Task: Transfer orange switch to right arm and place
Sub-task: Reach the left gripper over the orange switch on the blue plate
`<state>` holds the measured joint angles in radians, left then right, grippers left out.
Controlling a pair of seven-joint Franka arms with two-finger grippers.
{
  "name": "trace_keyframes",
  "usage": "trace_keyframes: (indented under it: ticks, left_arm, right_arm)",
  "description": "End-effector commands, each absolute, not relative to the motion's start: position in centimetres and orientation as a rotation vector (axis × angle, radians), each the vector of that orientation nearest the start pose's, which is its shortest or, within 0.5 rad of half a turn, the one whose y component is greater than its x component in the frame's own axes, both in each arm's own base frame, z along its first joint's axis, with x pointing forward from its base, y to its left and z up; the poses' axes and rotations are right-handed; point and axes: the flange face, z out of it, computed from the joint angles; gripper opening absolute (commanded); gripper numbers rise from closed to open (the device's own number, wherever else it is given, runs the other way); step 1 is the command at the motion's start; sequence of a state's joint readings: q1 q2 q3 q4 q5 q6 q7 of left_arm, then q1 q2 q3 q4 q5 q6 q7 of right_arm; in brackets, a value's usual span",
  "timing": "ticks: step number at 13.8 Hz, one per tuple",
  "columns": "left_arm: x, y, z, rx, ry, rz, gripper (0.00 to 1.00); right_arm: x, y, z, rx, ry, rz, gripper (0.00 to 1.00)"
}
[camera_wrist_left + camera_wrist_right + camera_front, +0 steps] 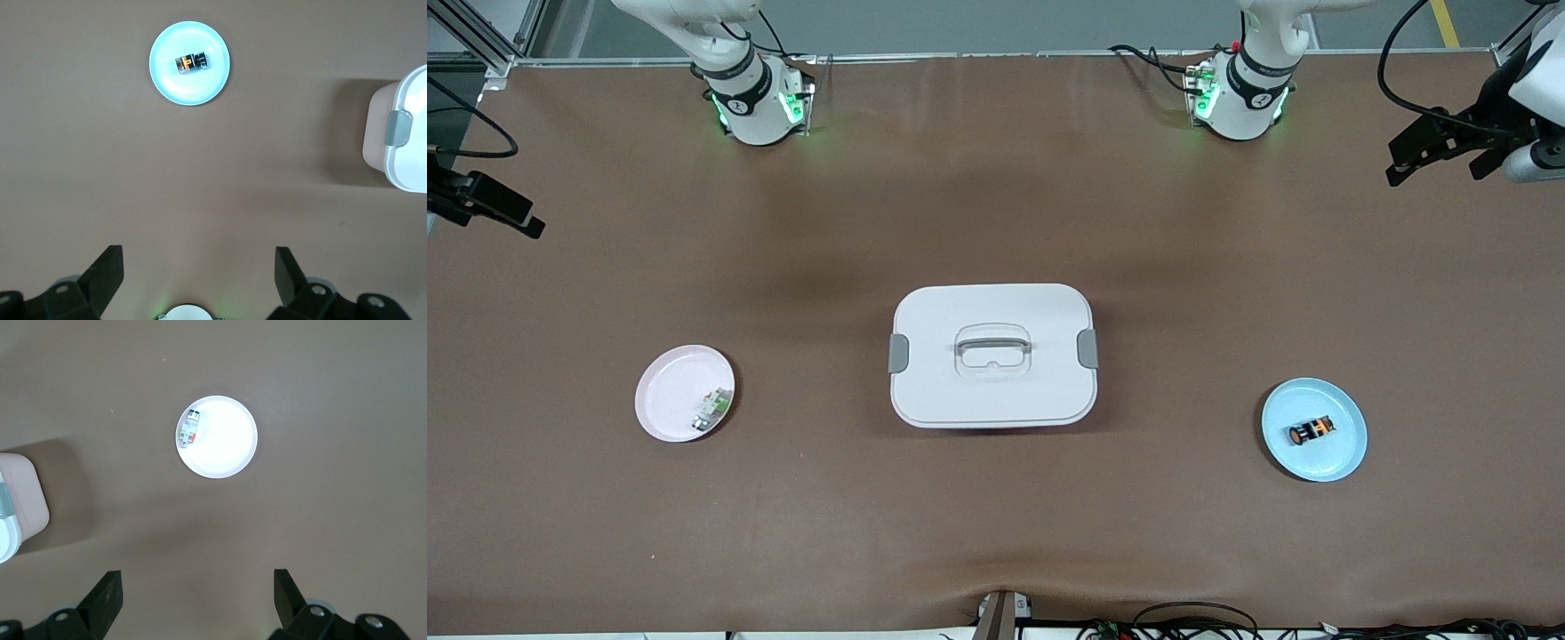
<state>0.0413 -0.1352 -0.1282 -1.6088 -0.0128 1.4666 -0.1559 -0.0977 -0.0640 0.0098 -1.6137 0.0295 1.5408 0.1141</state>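
A brown mat (996, 222) covers the table — the orange switch (1312, 431) lies on a blue plate (1343, 453). Both grippers — left (199, 267), right (198, 587) — hang high over the mat, jaws wide.

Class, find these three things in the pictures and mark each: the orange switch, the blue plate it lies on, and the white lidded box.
orange switch (1312, 431), front view, on the middle of its black body.
blue plate (1343, 455), front view, on a bare part beside the switch.
white lidded box (934, 320), front view, on the flat lid beside the handle.
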Motion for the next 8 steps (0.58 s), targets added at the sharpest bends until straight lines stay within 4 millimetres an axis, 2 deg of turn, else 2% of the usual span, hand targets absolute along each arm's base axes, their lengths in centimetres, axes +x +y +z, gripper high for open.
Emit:
trace_keyframes:
  ticks: [1, 4, 8]
  left_arm:
    - [49.9, -4.9, 67.4, -3.135, -0.129, 0.018, 1.0]
    - [50.5, -4.3, 67.0, -3.137, -0.129, 0.032, 1.0]
    - [53.2, -3.9, 64.9, -3.131, -0.134, 0.084, 1.0]
  right_arm:
    - [53.1, -4.2, 64.0, -3.122, 0.293, 0.027, 1.0]
    - [53.2, -4.3, 64.0, -3.12, 0.292, 0.024, 1.0]
    - [53.2, -4.3, 64.1, -3.12, 0.29, 0.022, 1.0]
